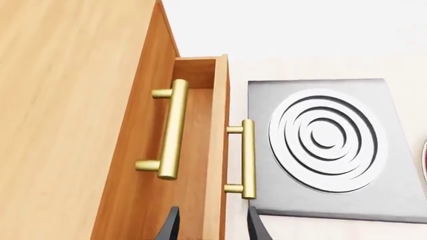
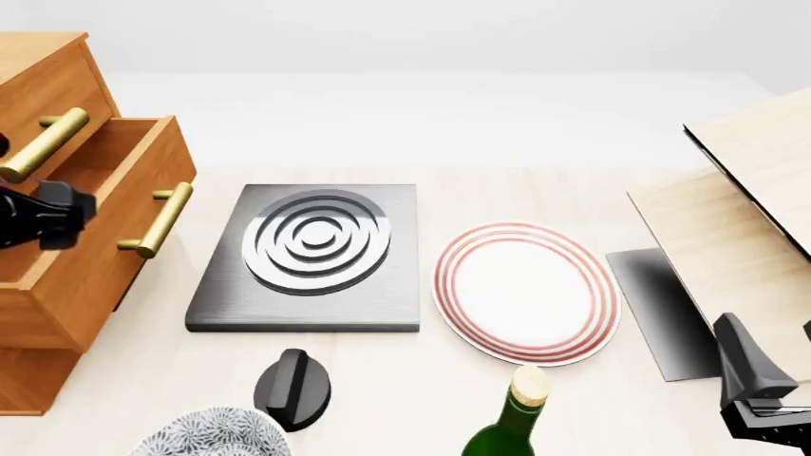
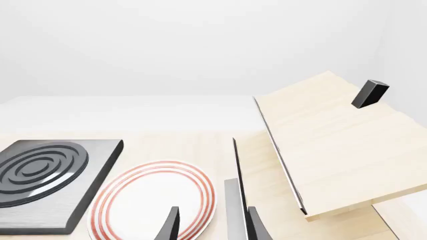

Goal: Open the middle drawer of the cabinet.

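Note:
The orange-brown cabinet stands at the table's left edge. Its middle drawer is pulled out, so its brass handle juts toward the grey slab; in the left wrist view this handle sits further out than the top drawer's handle. My left gripper hovers beside the pulled-out drawer. In its wrist view the left gripper is open, a little back from the handle and touching nothing. My right gripper hangs open at the front right, and the right gripper holds nothing.
A grey slab with concentric rings lies right of the cabinet, then a red-rimmed white plate. A black knob, a patterned bowl and a green bottle stand along the front. Pale wood boards lean at right over a dark sheet.

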Available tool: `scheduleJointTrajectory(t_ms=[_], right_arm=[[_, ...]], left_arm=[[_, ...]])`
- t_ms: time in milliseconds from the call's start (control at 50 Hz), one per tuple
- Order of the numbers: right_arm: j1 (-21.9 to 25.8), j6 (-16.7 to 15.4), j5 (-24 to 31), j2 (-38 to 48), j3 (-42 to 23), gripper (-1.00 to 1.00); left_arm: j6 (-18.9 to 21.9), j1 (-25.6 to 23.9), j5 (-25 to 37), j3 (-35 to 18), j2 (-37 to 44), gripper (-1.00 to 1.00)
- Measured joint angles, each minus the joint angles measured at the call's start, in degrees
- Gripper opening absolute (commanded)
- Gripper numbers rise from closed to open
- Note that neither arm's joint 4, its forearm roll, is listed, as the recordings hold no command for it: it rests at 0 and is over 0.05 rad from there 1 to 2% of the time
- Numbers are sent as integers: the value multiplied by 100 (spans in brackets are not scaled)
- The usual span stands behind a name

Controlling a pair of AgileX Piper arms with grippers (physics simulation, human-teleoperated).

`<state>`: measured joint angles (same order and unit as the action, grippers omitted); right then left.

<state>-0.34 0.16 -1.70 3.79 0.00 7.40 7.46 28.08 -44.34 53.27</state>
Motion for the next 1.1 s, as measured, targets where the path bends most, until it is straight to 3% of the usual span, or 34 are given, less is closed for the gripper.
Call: scheduleJointTrajectory(t_ms=[1100], right_arm=[[0,0,0,0,0,100]], left_arm=[[-53,51,-175,362,282,100]])
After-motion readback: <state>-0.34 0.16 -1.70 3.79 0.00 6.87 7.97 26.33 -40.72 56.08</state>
